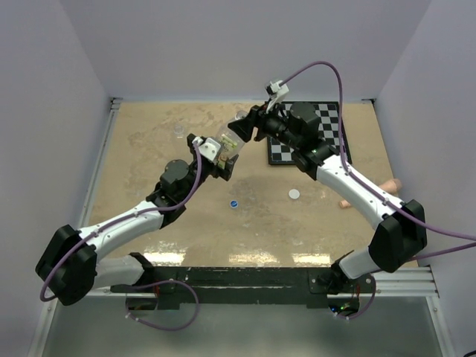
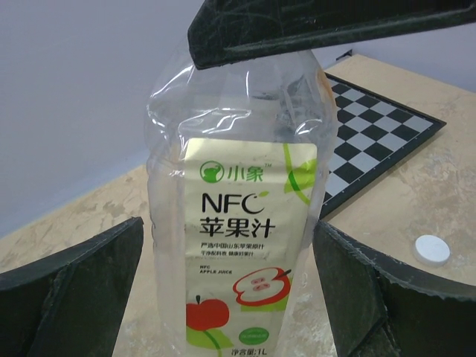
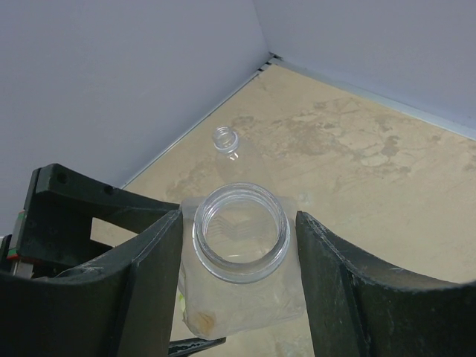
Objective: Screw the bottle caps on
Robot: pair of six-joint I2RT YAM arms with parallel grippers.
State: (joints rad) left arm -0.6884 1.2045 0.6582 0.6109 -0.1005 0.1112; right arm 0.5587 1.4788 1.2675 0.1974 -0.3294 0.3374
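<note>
- holding the left hand open around the labelled body of the taller bottle (image 2: 238, 223), fingers (image 2: 74, 297) on both sides but not yet gripping; bottle lifted off the table (image 1: 149, 171) and tilted toward the right arm, probably to steady it and offer up the neck.
- no cap on that bottle yet: mouth wide open and bare in the right wrist view.
- straddling the neck with the right hand (image 3: 238, 223), one finger on each side of the rim, a thin gap at each side; pressing on the clear shoulders below and holding the bottle up. carrying no cap.
- probably about to pass the bottle to the left hand and so free the right hand for a cap; a judgement only.
- lying flat on the table, well apart from both hands: the white cap (image 1: 294, 194) near the right forearm and the blue cap (image 1: 233, 203) nearer the middle.
- toward the far left of the table, seemingly upright, uncapped and untouched: the shorter bottle (image 3: 225, 138).
- behind the right arm, a checkerboard (image 2: 372, 141), no part of the job.
- little of the task done: both caps to be fetched, both bottles to be closed.
- risk in squeezing thin, crumpled plastic: easy to deform the neck and cross the thread.
</note>
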